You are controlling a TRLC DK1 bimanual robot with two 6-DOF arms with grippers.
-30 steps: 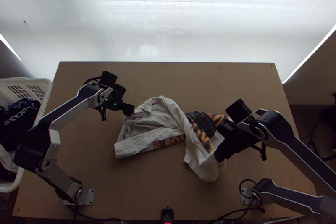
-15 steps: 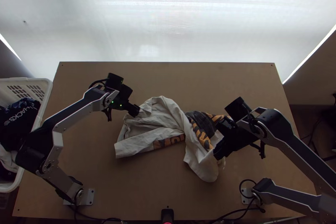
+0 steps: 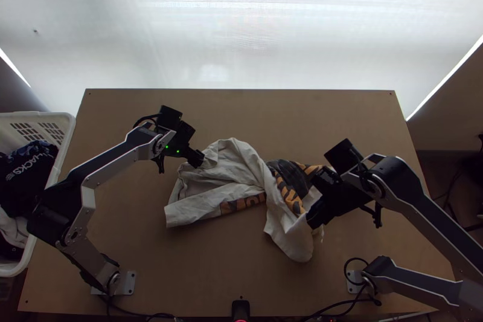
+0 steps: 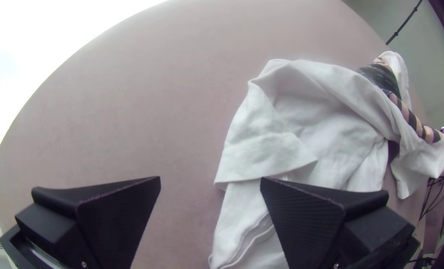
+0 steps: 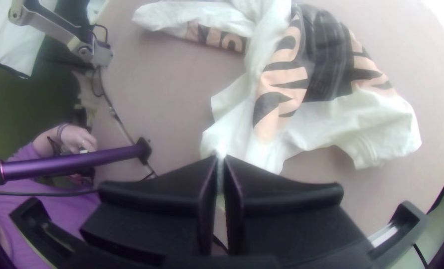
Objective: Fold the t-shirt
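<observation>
Ok, left arm is doing most of the moving. Since the earliest top view, the left claw (image 3: 197,159) is shifting toward the middle of the bench (image 3: 181,273), ending up at the far-left part of the t-shirt (image 3: 232,171). Most of that shift is falling in the first half; since the latest earlier frame it's only inching along. Right claw (image 3: 311,223) is staying nearly put, on the white cloth at the shirt's near-right part. Shirt is keeping basically the same shape and spot.

Claw states: in its wrist view the left claw (image 4: 210,180) is standing wide open, gripping nothing. One finger is overlapping the shirt's white edge in that view, the other is showing against bare bench. Can't tell if it's touching cloth. Right claw (image 5: 221,157) is closing on a pinch of white fabric, fingertips nearly together. Can't tell if that's hem or sleeve.

Shirt is lying bunched and twisted around mid-bench, a white strip with part of the orange print pointing near-left, the black-and-orange print (image 3: 290,180) facing up on the right half.

White basket (image 3: 69,121) is sitting at the bench's left side, dark clothes (image 3: 27,174) lying inside.
</observation>
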